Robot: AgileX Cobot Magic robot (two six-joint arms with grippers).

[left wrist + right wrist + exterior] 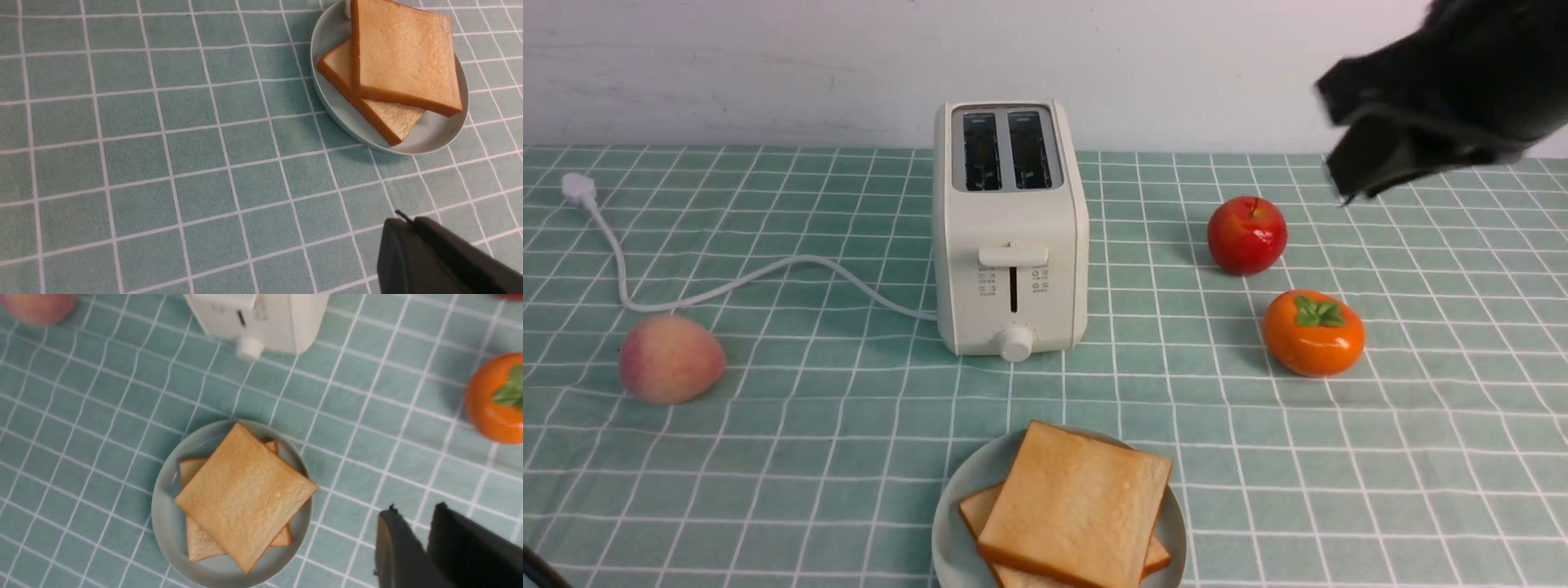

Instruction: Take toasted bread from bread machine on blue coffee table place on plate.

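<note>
Gridded cloth (849,457) shows everywhere; only the front view shows toaster slots (1005,151).

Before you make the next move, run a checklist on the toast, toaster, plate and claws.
1. Toaster slots free of bread: ok.
2. Both toast slices on the plate, one lying across the other: ok.
3. Slices neatly aligned: not ok, the upper one is turned and overhangs the rim.
4. Left claw closed and off the plate: ok.
5. Right claw holding no bread: ok.
6. Toaster switched off: cannot tell.
</note>
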